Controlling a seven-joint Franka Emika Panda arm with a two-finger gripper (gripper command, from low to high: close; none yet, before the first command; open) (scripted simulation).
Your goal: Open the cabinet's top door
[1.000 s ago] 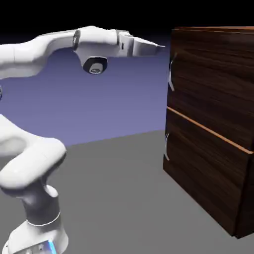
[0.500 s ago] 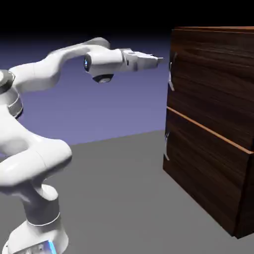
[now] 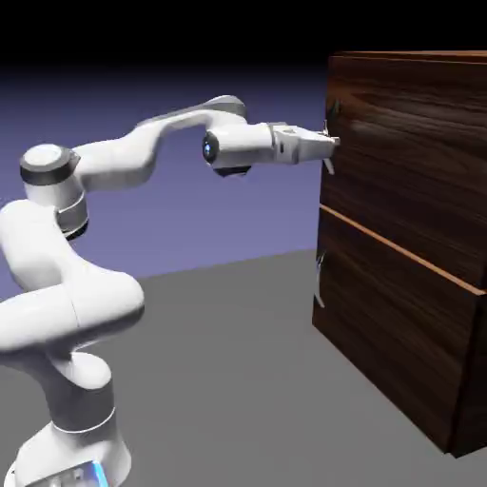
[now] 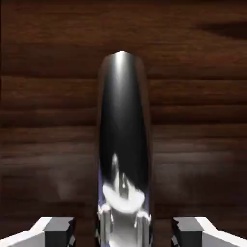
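you see the tool [image 3: 330,141] level, its tip right at the silver handle [image 3: 328,143] on the near edge of the top door [image 3: 409,152], the upper panel of the cabinet [image 3: 418,314]. in the hand view the handle [image 4: 123,144] stands dead ahead of the tool [image 4: 123,230], in the space between its grey fingertips [image 4: 57,228], with the door's wood grain behind. the fingers are still open on either side of the handle, as far as the frames let you judge. the reach looks done; the door sits flush, so the grasp and the pull that swings it open are left. a second ago the tool was spread wide, higher and short of the cabinet; it has since dropped and advanced.
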